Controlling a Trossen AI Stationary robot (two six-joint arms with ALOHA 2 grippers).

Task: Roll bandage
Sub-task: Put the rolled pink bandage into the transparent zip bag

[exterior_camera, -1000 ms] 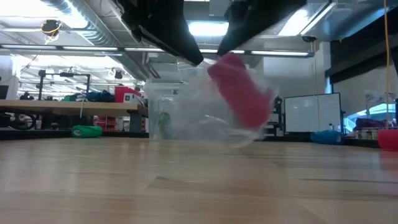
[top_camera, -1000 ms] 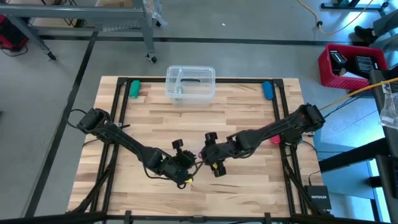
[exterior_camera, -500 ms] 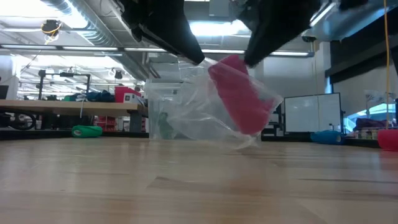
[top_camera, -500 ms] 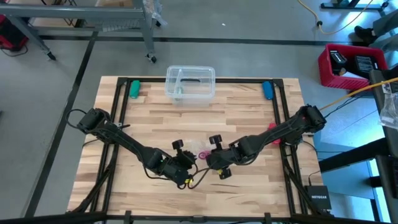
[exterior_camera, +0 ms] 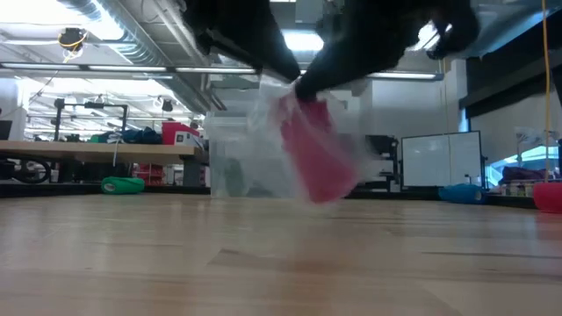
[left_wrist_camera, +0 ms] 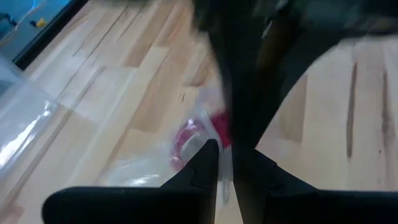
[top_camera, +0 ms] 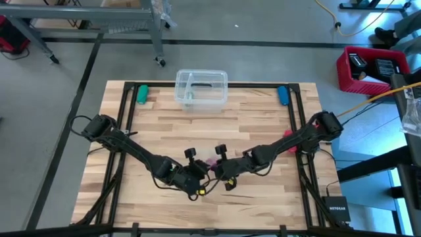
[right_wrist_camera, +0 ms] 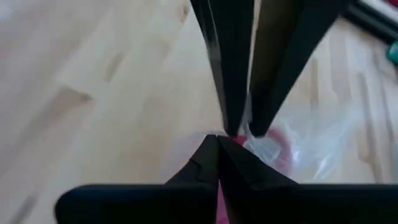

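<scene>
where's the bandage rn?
High view: the bandage, inside a clear wrapper, sits at front-centre of the table, pinched between the left gripper and right gripper. Low view shows it lifted off the wood.

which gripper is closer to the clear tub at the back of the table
Neither, really. The right gripper sits just right of centre, roughly below the tub; the left gripper is beside it, about level with it. Both are far from it.

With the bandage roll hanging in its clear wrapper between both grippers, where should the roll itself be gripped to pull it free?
Probably by its lower end, from below. The bandage hangs tilted inside the plastic wrapper, clear of the table. The left gripper and right gripper are both shut on the wrapper's top, so only the bottom hangs clear.
</scene>
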